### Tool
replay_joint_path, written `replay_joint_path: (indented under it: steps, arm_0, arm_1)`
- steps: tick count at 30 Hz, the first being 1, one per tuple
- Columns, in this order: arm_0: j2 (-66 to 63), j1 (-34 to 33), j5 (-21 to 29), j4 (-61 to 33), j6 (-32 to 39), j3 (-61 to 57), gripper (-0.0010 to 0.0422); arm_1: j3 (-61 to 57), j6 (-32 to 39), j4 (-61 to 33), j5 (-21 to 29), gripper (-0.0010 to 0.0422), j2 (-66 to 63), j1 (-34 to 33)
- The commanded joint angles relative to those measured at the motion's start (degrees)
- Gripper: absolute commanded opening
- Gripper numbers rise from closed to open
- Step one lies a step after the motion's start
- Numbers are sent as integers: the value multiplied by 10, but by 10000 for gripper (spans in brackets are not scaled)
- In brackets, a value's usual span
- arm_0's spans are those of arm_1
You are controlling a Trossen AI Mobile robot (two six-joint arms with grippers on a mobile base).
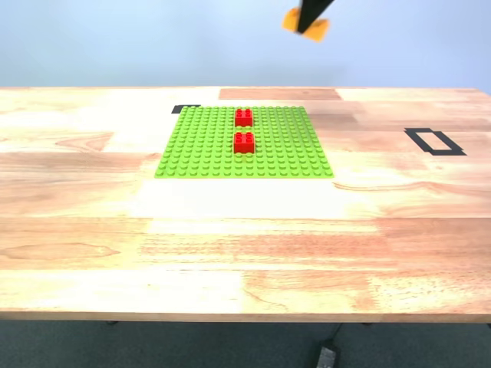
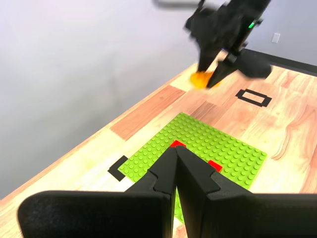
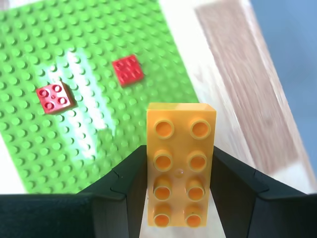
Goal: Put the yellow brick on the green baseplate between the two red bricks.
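Observation:
The green baseplate (image 1: 199,149) lies flat on the wooden table, at its middle toward the far edge. The two red bricks (image 1: 243,116) (image 1: 244,142) stand on it one behind the other with a small gap between them. My second gripper (image 1: 311,14) is shut on the yellow brick (image 1: 305,24) and holds it high in the air, beyond the plate's far right corner. The second wrist view shows the yellow brick (image 3: 181,168) between the jaws, above the plate's edge (image 3: 29,148). My first gripper (image 2: 176,171) is shut and empty, raised over the plate (image 2: 233,148), out of the exterior view.
A black tape rectangle (image 1: 434,141) marks the table at the exterior view's right. A small black tape mark (image 1: 186,109) sits at the plate's far left corner. The table's front edge (image 1: 245,316) runs across the bottom, with a cable (image 1: 326,354) below it.

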Motion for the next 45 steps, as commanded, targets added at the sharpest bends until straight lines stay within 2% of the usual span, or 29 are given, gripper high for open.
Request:
replay_joint_path:
  steps: [1, 4, 8, 24, 28, 45]
  arm_0:
    - [-4, 0, 0, 1, 0, -3, 0]
    - [-7, 0, 0, -1, 0, -7, 0]
    - [-8, 0, 0, 2, 0, -7, 0]
    - [-8, 0, 0, -2, 0, -7, 0]
    - [-8, 0, 0, -2, 0, -7, 0]
    - [-8, 0, 0, -1, 0, -7, 0]
  arm_1:
    - [45, -25, -25, 5, 18, 53, 26]
    - [85, -40, -49, 9, 18, 101, 45]
    - [114, -57, -54, 37, 18, 148, 64]
    - [76, -69, -35, 13, 18, 190, 94]
    - [63, -63, -28, -14, 18, 190, 96]
    - [38, -54, 22, -12, 18, 195, 97]
